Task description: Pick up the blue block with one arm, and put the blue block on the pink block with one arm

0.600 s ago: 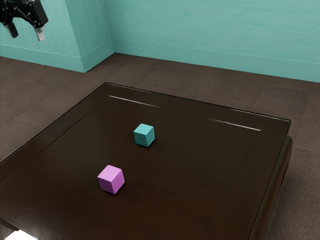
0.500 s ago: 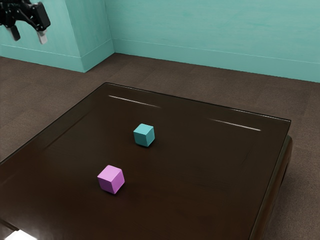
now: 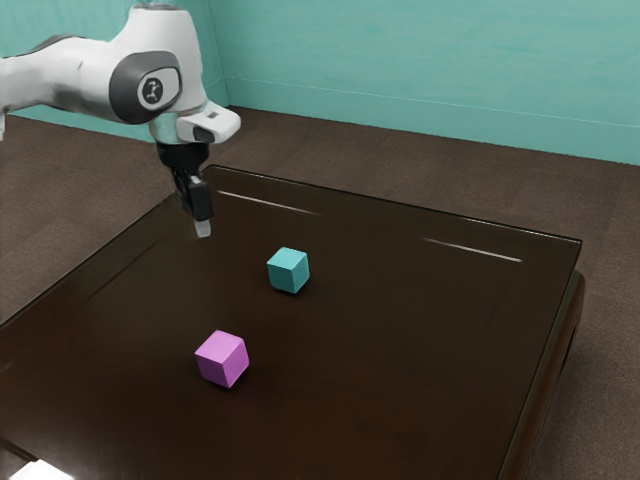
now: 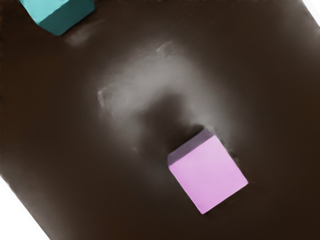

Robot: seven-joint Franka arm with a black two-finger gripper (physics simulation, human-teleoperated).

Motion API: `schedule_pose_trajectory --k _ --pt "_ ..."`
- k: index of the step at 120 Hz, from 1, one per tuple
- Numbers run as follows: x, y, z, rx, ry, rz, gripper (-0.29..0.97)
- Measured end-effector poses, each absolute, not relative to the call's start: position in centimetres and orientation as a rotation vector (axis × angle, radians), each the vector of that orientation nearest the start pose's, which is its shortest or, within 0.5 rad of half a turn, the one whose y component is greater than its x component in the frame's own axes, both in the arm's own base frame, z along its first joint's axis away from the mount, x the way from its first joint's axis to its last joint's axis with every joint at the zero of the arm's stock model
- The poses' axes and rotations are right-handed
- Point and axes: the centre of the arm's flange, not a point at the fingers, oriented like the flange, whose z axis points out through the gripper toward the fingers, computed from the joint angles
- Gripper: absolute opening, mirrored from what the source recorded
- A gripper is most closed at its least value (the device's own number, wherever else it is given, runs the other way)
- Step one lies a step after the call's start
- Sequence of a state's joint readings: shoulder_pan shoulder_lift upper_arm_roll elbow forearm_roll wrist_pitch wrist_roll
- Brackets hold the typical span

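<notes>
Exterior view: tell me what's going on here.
The black gripper on a white robot arm hangs empty above the dark glossy table, up and to the exterior view's left of the small blue block. That block rests on the table, untouched. The pink block sits apart from it, nearer the camera. No pickup or stacking has happened yet.

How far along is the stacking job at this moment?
Nothing done: the blue block sits on the table, apart from the pink block. In hand: the gripper hangs above the table, at the exterior view's left of the blue block. Left: grasping, lifting, stacking.
</notes>
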State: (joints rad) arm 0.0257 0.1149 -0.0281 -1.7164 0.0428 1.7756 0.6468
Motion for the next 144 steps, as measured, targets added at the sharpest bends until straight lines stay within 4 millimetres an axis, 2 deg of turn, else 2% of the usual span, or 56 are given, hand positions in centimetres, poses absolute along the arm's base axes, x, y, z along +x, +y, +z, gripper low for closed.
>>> schedule_pose_trajectory --k 7,10,21,33,47,68,95,106,112,126,144 --pt "63.6 0.2 49.0 -2.901 1.137 0.044 0.68" --pt "64.9 0.3 48.4 -2.878 1.187 0.025 0.68" --pt "69.5 0.6 44.3 -2.796 1.367 0.002 0.68" --pt "72.7 1.0 39.9 -2.703 1.542 0.006 0.68" --pt "74.9 1.8 35.0 -2.618 1.709 0.026 0.68" --pt "77.0 1.3 32.2 -2.487 1.911 -0.022 0.68" --pt "77.1 0.7 26.7 -2.408 2.114 -0.007 0.68" --pt "77.1 0.8 25.4 -2.371 2.164 -0.014 0.68" --pt "77.2 0.8 25.0 -2.349 2.185 -0.022 0.65" --pt "77.3 0.8 25.0 -2.309 2.223 -0.051 0.47" --pt "76.9 1.3 25.9 -2.273 2.253 -0.067 0.40"
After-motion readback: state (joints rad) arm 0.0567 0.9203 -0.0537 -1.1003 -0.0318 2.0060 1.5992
